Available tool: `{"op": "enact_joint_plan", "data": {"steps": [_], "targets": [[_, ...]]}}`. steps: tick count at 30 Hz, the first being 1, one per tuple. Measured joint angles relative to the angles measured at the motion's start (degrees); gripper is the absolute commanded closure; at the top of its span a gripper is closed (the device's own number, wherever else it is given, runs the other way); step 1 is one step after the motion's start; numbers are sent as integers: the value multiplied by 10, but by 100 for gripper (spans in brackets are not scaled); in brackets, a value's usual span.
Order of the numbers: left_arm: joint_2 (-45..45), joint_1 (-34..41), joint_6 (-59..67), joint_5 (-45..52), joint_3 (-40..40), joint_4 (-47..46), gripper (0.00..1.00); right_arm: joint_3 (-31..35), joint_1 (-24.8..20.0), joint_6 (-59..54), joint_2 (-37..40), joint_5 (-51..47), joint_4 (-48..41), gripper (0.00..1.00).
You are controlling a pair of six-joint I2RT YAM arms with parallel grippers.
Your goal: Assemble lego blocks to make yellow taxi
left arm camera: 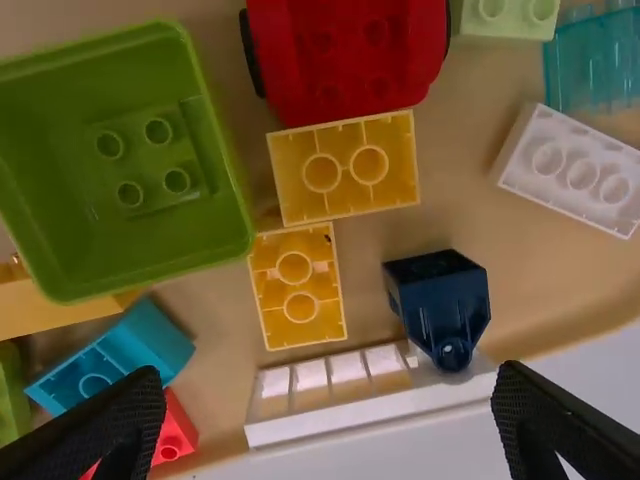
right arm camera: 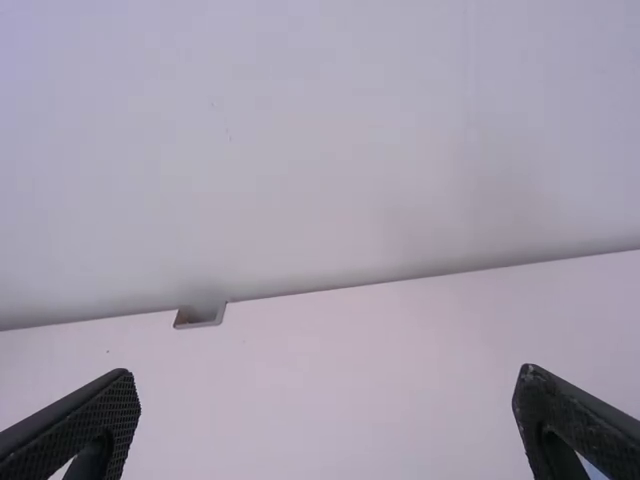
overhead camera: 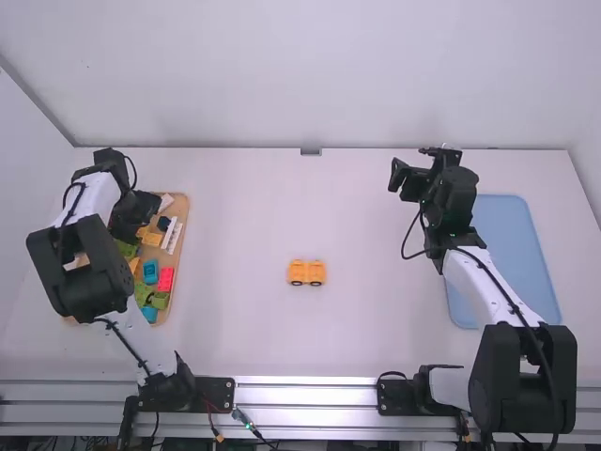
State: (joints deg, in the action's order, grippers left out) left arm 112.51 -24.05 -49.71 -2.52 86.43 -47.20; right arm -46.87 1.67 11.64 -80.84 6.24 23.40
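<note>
white table (overhead camera: 235, 216) leaves wide margins around 1 yellow piece (overhead camera: 298, 271), both jaws parted.

The left arm (overhead camera: 94, 199) is bent at the left, its left hand (overhead camera: 134, 214) facing down, fingers wide apart. The right arm (overhead camera: 484, 287) extends far, its right hand (overhead camera: 416, 174) raised, facing farther out, fingers also parted.

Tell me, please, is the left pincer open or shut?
Open: the left pincer shows its two fingers standing wide apart.
</note>
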Motion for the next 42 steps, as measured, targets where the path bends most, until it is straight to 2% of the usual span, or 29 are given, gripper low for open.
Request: {"op": "enact_joint_plan", "data": {"steps": [12, 24, 26, 27, 28, 29, 31, 34, 42], "targets": [[36, 0, 0, -15, 0, 3, 12, 0, 0, 0, 0, -1, -10, 1], [63, 0, 0, -23, 3, 23, 16, 0, 0, 1, 0, -2, -12, 1], [64, 0, 0, -23, 3, 22, 20, 0, 0, -1, 0, -1, -12, 1], [64, 0, -1, -23, 3, 20, 28, 0, 0, 0, 0, -2, -12, 1], [64, 0, -3, -23, 3, 17, 29, 0, 0, 0, 0, -2, -12, 1], [64, 0, -3, -23, 3, 16, 29, 0, 0, 0, 0, -2, -12, 1], [64, 0, -18, -35, 3, 16, 19, 0, 0, 0, 0, -1, -12, 1], [64, 0, -31, -45, 3, 12, 13, 0, 0, 1, 0, -2, -12, 1], [64, -1, -49, -46, 3, 12, 14, 0, 0, 0, 0, -1, -13, 1]]}}
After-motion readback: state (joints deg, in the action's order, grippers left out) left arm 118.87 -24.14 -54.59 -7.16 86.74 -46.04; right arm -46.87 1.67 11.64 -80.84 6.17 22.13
